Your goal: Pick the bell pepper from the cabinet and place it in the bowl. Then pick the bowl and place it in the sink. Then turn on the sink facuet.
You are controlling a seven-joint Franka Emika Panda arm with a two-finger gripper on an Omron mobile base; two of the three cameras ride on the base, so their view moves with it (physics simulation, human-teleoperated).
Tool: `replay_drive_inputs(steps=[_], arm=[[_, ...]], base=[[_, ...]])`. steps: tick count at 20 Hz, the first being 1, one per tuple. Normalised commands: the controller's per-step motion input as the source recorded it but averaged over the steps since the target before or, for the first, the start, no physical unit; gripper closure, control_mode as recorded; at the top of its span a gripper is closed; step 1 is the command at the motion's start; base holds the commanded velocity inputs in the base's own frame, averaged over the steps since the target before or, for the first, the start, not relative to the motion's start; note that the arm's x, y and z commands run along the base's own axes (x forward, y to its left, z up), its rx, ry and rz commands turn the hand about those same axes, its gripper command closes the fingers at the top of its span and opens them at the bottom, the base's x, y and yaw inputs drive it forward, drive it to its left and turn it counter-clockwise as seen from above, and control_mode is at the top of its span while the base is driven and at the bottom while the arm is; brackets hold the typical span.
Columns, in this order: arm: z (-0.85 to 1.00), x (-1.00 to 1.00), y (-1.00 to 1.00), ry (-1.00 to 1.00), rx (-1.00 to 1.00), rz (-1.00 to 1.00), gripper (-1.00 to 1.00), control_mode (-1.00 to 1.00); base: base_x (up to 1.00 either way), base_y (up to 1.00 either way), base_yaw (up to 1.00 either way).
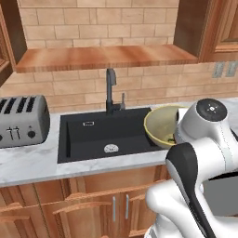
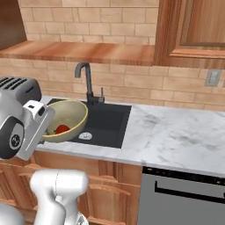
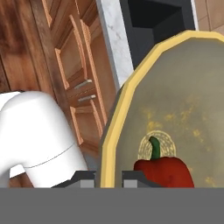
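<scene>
My gripper is shut on the yellow rim of the beige bowl. The bowl is lifted and tilted over the right end of the black sink. The red bell pepper lies inside it against the low side, also seen in the right base view as the bell pepper within the bowl. Behind the basin stands the dark faucet with its small side lever. The cabinet shelf runs above it, and the cabinet door is at the upper right.
A silver toaster stands on the marble counter left of the sink. To the right the counter stretches over a dishwasher. Wooden cabinet doors with silver pulls sit under the sink.
</scene>
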Motion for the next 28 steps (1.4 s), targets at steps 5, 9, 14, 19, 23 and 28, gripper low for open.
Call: replay_drive_inputs(steps=[5, 9, 14, 19, 23, 28], arm=[[0.0, 0.0, 0.0, 0.0, 0.0, 0.0, 1.0, 1.0], [0.0, 0.0, 0.0, 0.0, 0.0, 0.0, 1.0, 1.0], [0.0, 0.0, 0.0, 0.0, 0.0, 0.0, 1.0, 1.0], [0.0, 0.0, 0.0, 0.0, 0.0, 0.0, 1.0, 1.0], [0.0, 0.0, 0.0, 0.0, 0.0, 0.0, 1.0, 1.0], [0.0, 0.0, 0.0, 0.0, 0.0, 0.0, 1.0, 1.0]], base=[[0.53, 0.0, 0.0], [0.44, 0.0, 0.0], [0.46, 0.0, -0.01], [0.5, 0.0, -0.02], [0.33, 0.0, 0.0], [0.09, -0.02, 0.0]])
